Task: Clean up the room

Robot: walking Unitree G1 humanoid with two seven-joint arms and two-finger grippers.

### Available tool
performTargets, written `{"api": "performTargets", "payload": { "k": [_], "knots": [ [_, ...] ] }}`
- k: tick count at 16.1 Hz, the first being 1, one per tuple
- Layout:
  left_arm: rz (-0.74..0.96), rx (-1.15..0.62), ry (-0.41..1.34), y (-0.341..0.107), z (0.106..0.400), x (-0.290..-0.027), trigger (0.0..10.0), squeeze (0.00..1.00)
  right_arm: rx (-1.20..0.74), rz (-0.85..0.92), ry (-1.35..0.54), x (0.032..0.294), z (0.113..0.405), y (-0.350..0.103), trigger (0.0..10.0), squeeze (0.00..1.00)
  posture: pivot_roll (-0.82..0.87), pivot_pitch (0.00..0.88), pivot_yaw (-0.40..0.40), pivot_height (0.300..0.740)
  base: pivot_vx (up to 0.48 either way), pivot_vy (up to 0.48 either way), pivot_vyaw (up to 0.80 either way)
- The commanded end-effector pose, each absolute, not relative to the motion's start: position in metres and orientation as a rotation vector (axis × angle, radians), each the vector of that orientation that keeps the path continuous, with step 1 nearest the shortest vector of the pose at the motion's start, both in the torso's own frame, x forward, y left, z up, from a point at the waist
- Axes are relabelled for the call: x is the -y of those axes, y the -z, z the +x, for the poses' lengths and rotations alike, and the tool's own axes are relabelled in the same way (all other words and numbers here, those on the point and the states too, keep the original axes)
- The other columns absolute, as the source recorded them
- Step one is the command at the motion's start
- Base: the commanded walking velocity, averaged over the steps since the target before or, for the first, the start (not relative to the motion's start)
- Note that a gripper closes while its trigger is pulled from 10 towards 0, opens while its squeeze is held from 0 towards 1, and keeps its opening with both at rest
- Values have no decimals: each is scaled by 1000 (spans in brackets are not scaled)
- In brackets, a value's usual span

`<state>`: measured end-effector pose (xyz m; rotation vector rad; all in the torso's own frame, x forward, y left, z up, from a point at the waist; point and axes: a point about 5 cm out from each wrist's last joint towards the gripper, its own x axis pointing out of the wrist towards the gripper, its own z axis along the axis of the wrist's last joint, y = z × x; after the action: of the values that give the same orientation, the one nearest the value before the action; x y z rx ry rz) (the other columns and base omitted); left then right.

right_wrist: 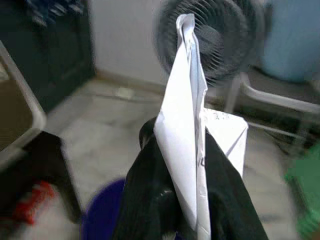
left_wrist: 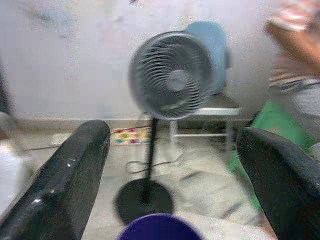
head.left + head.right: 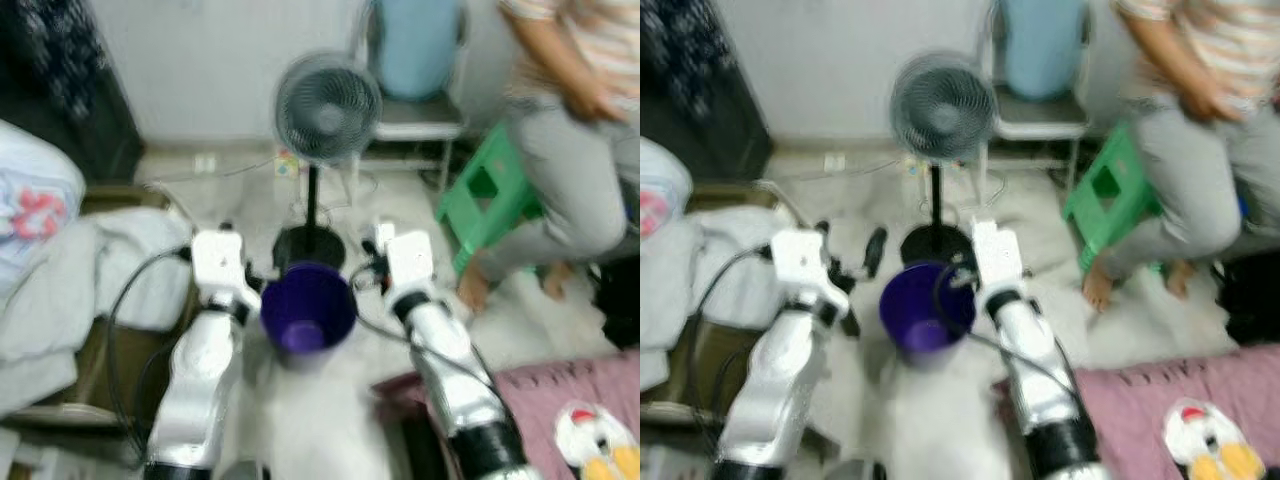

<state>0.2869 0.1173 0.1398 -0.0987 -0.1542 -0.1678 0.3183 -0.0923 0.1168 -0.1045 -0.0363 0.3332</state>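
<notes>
A purple bin (image 3: 307, 315) stands on the pale floor between my two raised arms, its mouth facing up. My right gripper (image 1: 182, 145) is shut on a folded white paper (image 1: 187, 125), which sticks up past the black fingers (image 1: 227, 200); the bin (image 1: 102, 215) lies below and beside it. My left gripper (image 2: 172, 180) is open with nothing between its fingers (image 2: 60, 185), and the bin's rim (image 2: 159, 227) sits just under it. In the right eye view the left gripper (image 3: 862, 280) hovers at the bin's left edge.
A standing fan (image 3: 325, 110) rises just behind the bin. A person (image 3: 570, 130) sits at the right beside a green stool (image 3: 490, 195). A chair (image 3: 415, 120) stands at the back, white bedding (image 3: 60, 270) lies left, and a pink blanket (image 3: 560, 400) with a toy (image 3: 595, 440) lies right.
</notes>
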Motion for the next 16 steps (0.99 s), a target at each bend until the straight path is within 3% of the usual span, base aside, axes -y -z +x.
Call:
{"api": "performTargets", "payload": {
  "k": [1, 6, 11, 14, 16],
  "knots": [
    [-110, 160, 190, -142, 285, -112, 10000, 0, 44, -115, -335, 95, 319, -118, 10000, 0, -21, 120, -40, 740, 0, 0, 800],
    [-131, 167, 245, -141, 280, -116, 10000, 0, 55, -109, -329, 95, 323, -121, 10000, 0, -20, 117, -41, 740, 0, 0, 250],
    [-190, 167, 488, -145, 269, -96, 10000, 0, 56, -83, -293, 100, 324, -121, 10000, 0, -26, 122, -42, 740, 0, 0, 0],
    [-180, 170, 486, -144, 271, -93, 10000, 0, 73, -79, -298, 98, 324, -124, 10000, 0, -32, 125, -38, 740, 0, 0, 0],
    [-185, 174, 485, -147, 273, -91, 10000, 0, 73, -97, -279, 100, 324, -124, 10000, 0, -31, 126, -41, 740, 0, 0, 800]
  ]
}}
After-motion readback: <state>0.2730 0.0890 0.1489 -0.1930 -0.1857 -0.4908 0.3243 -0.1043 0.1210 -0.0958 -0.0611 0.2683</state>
